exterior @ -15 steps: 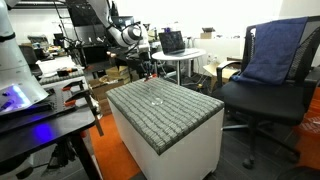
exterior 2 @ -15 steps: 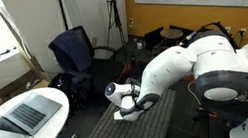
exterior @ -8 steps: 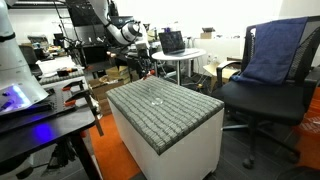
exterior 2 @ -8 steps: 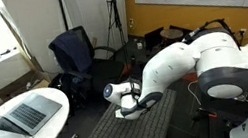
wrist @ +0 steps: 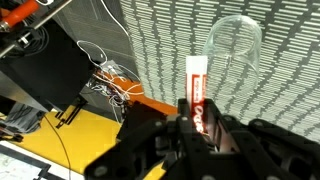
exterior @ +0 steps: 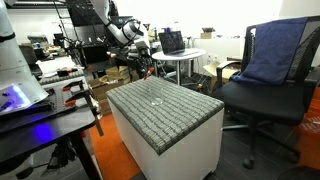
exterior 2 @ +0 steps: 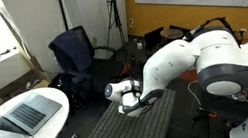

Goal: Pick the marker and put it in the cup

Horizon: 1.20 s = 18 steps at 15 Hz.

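Note:
In the wrist view my gripper is shut on the marker, a thin red pen with a whitish end that sticks out beyond the fingers. The clear cup stands on the grey woven surface just beyond and to the right of the marker's tip. In an exterior view the gripper hangs above the far edge of the grey block, and the cup is a faint spot on top. In the other exterior view the arm hides the marker and cup.
The grey woven block stands on a dark grey floor with an orange strip. A black office chair with a blue cloth is beside it. A round white table with a laptop is near. A black bench and loose cables lie close by.
The arm has shifted slightly over the block's far edge, still holding the marker. The cup has not moved.

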Motion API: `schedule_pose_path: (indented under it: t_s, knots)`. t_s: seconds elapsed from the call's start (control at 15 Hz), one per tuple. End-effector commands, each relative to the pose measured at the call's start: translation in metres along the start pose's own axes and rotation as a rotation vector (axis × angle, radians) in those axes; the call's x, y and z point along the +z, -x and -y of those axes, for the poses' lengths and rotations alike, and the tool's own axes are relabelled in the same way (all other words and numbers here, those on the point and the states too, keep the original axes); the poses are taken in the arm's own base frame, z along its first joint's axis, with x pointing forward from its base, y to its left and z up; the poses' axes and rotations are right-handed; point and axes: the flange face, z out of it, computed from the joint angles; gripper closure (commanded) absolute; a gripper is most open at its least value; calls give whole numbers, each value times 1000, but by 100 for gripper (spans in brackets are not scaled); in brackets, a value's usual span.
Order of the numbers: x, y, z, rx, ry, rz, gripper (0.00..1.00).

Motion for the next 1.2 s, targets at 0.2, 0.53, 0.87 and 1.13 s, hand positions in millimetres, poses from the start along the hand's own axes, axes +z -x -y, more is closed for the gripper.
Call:
schedule_pose_path:
  t_s: [0.2,0.53,0.87,1.13]
  knots:
    - [4,-22,0,87,38,-98,95]
    - [15,-25,13,76,44,-156,95]
    - [34,-19,30,62,29,-195,95]
    - [46,-10,41,47,20,-216,95]
